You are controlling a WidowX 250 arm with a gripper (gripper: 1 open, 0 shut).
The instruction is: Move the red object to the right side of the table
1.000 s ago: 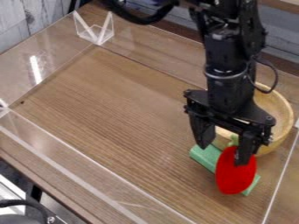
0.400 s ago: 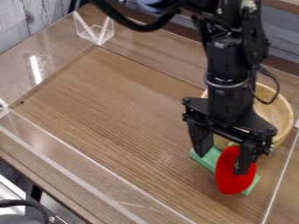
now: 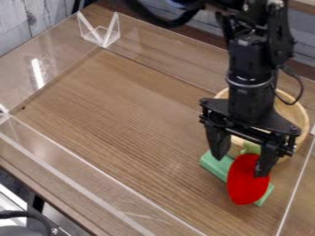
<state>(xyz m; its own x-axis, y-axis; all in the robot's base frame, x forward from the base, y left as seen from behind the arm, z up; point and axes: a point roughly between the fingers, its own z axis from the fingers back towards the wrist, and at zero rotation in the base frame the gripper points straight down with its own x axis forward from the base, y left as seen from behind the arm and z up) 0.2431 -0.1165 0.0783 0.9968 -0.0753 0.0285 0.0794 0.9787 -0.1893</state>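
Spread open and gripping nothing, black metal hand [image 3: 237, 149] above glossy, egg-shaped red toy fruit [image 3: 249, 183]; likely light, slippery, best pinched across rounded middle.

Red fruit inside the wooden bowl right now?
No, the red fruit lies against the green block, in front of the wooden bowl.
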